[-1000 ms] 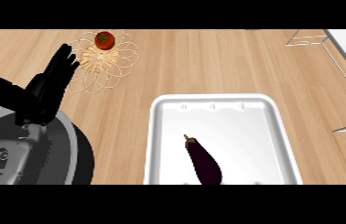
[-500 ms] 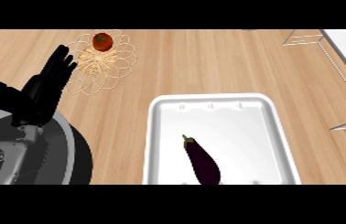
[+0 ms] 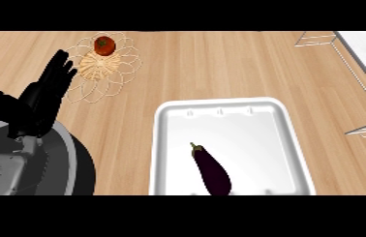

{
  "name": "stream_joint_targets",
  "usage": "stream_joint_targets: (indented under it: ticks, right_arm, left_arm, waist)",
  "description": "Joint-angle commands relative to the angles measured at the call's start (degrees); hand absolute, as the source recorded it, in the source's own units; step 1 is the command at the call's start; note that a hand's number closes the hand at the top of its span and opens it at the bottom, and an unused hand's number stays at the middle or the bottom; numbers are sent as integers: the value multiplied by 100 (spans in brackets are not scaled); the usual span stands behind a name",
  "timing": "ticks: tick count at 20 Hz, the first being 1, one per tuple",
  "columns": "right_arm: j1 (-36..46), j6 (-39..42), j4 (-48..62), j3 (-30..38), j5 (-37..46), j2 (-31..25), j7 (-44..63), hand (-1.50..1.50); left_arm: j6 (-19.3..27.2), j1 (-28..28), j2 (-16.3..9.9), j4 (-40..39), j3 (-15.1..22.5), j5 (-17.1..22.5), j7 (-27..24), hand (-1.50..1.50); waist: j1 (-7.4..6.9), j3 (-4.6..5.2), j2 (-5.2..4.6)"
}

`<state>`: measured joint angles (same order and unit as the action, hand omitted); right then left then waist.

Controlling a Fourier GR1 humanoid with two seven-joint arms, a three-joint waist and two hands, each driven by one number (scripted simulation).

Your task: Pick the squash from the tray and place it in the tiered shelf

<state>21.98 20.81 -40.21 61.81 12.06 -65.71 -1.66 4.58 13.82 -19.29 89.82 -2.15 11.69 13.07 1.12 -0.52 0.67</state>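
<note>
no readable text, label, brand, number or sign found in the head view. checked the white tray (image 3: 286, 129), the dark purple vegetable (image 3: 212, 170) lying in it, the wooden counter (image 3: 214, 66) and the wire trivet (image 3: 107, 69): all surfaces plain, no markings.

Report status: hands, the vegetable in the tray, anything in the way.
Left hand open, resting at left. Right hand out of view. Dark purple vegetable lying in white tray, untouched. Nothing on it.
</note>
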Motion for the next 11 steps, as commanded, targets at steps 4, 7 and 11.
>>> stream_joint_targets:
  ticks: [4,7,11]
  right_arm:
    - [-1007,1360,349,860,-693,-611,-651,-150]
    - [-1538,1524,255,917,-637,-467,-1359,-150]
    - [-2171,1573,-200,995,-559,-11,-2016,-150]
  left_arm:
    - [127,-508,321,18,189,-111,-131,0]
    - [160,-165,215,60,113,-26,219,0]
    - [33,-110,301,-407,105,-117,-284,0]
  waist:
    - [24,49,-37]
    - [3,45,-47]
    - [32,53,-61]
